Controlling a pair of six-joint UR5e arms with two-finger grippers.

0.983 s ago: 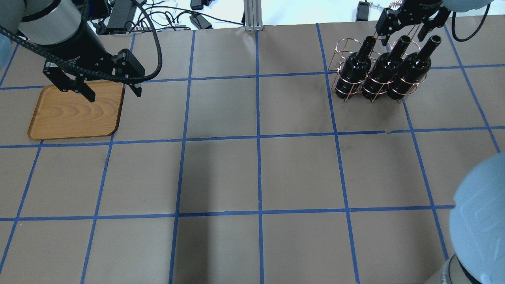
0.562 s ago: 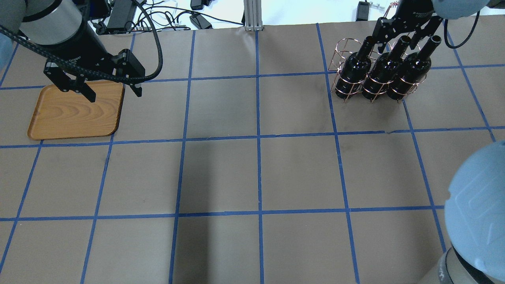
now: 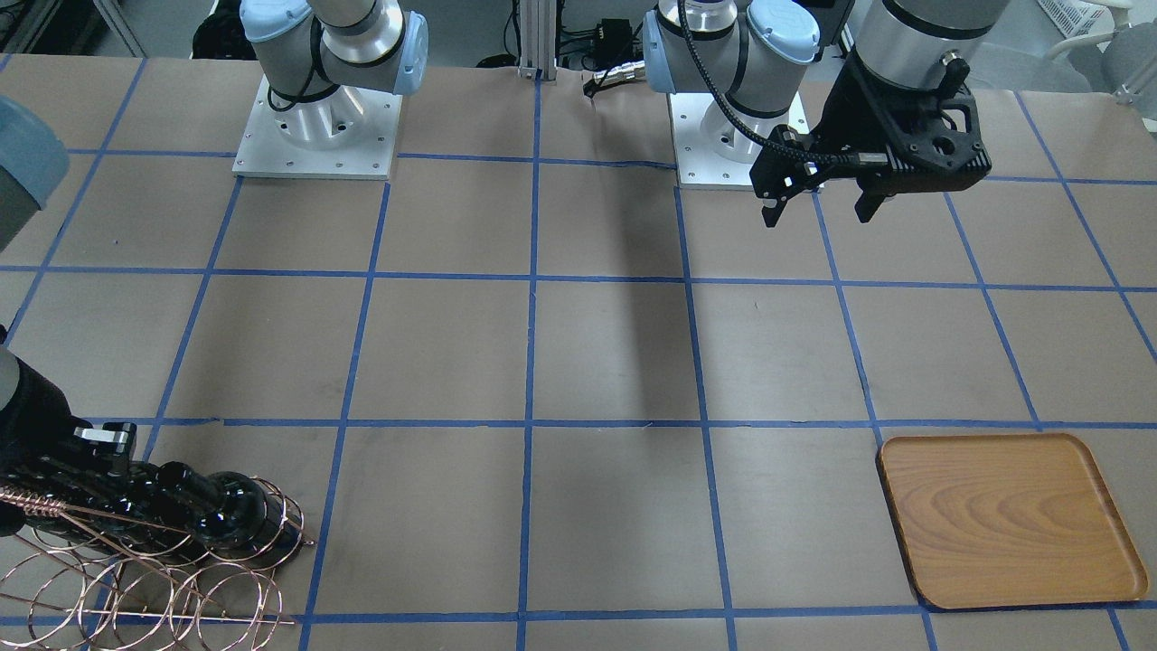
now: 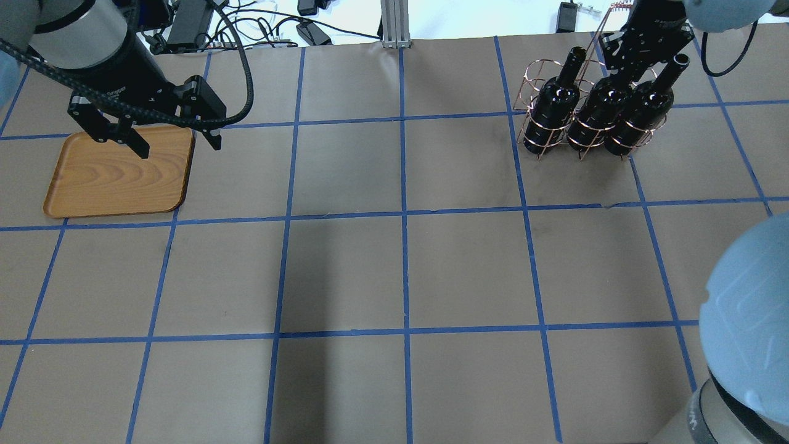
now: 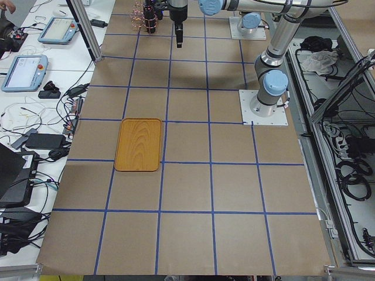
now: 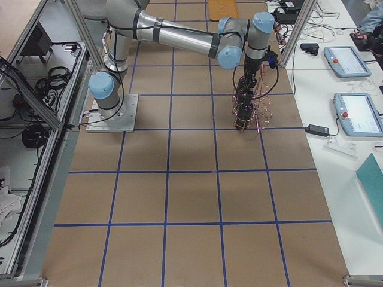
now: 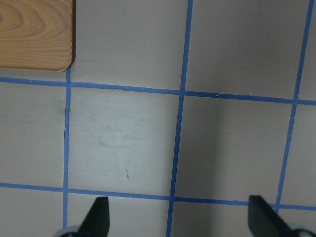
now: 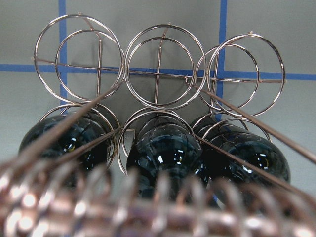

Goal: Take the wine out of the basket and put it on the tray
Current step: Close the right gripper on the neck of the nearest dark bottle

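Note:
Three glossy black wine bottles stand side by side in the copper wire basket (image 4: 535,75) at the far right. The left bottle (image 4: 551,105) and the right bottle (image 4: 641,111) show their necks. My right gripper (image 4: 630,60) is down over the neck of the middle bottle (image 4: 595,117) and hides it; I cannot tell whether its fingers have closed. The right wrist view shows the three bottles (image 8: 163,148) behind the blurred basket handle. The wooden tray (image 4: 111,179) lies empty at the far left. My left gripper (image 4: 175,145) is open and empty above the table by the tray's corner.
Cables and power bricks (image 4: 246,24) lie beyond the table's far edge, beside an aluminium post (image 4: 394,24). The two arm bases (image 3: 316,127) (image 3: 732,136) are bolted on the robot's side. Blue tape lines grid the brown table.
My right gripper has moved right and lower, from straddling the middle neck to covering the middle bottle's neck. The left arm, tray and basket have not moved.

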